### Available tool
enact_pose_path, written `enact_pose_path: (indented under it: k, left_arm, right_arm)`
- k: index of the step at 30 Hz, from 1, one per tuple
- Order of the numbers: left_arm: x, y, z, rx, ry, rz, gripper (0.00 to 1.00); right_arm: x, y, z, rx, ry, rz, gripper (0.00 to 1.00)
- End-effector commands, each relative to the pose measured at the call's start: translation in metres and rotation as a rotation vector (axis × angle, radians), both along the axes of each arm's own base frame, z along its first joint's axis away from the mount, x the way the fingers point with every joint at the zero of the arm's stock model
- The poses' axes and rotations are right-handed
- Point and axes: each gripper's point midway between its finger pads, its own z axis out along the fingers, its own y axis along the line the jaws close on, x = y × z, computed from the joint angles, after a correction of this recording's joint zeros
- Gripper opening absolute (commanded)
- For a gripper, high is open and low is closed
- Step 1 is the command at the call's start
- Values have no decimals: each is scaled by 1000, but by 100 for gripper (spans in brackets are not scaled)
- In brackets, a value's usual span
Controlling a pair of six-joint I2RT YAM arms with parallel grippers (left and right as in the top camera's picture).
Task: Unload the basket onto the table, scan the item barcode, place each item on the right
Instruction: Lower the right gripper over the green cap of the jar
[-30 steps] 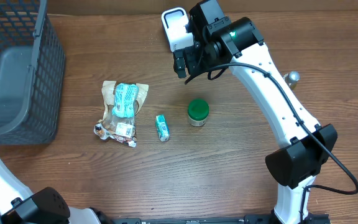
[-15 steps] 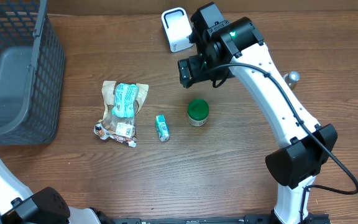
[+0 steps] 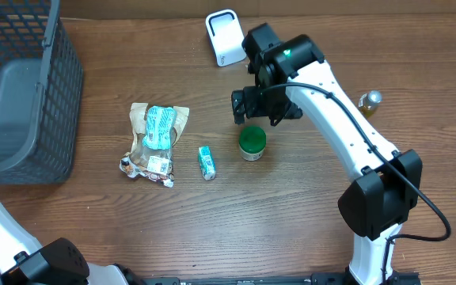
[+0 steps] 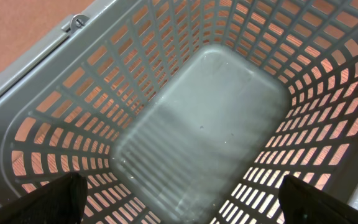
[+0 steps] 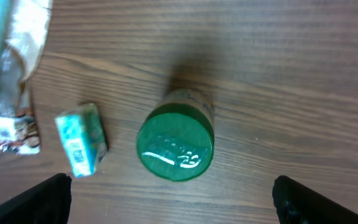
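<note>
The right tool (image 3: pixel 244 107) is hovering over the green-lidded jar (image 3: pixel 252 142) standing on the worktop (image 3: pixel 291 214), fingers spread apart; the left tool (image 4: pixel 185 208), equally spread, is hanging above the basket (image 4: pixel 48 118).

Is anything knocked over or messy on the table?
Nothing is spilled. The brown snack bag looks crumpled and lies a bit crooked, and the little teal box lies flat beside it. The green-lidded jar stands upright.

On the counter (image 3: pixel 291 206), the bag (image 3: pixel 157 141) lies left of the box (image 3: pixel 206 161), the jar (image 3: pixel 252 142) right of it; the scanner (image 3: pixel 225 36) stands behind, the basket (image 3: pixel 62 87) far left.
</note>
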Motion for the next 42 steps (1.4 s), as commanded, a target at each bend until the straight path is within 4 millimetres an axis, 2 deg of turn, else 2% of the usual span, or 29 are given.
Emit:
enact_pose_path:
  k: [1,7,12,16,20,24,28,31,35,42]
  left_arm:
    - [3,0,4,12,-4,-21,100]
    - [3,0,4,12,-4,-21,100]
    - [3,0,4,12,-4,-21,99]
    - [3,0,4,12,-4,-21,100]
    - [3,0,4,12,-4,-21,99]
    - [3,0,4,12,-4,-21,100]
    - [3,0,4,12,-4,-21,100]
    - [3,0,4,12,-4,-21,99]
    - [3,0,4,12,-4,-21,100]
    - [3,0,4,12,-4,-21,100]
  right_arm:
    - [-4,-3,-18,-9,32,-82,100]
    - [-9,-2,-54,-16,48,-102,100]
    - [-14,1,-72,-39,44,-109,100]
    - [-14,3,-78,-66,17,-115,100]
    - [-13,11,-79,-67,-9,-101,100]
    - [-10,7,-78,-128,-55,-138,100]
    - [-12,12,-78,-145,-74,-120,99]
    - [-14,15,-79,-155,-79,-108,95]
    - [-11,10,-80,-197,-106,-108,83]
    - [-14,6,-86,-222,-88,-105,70]
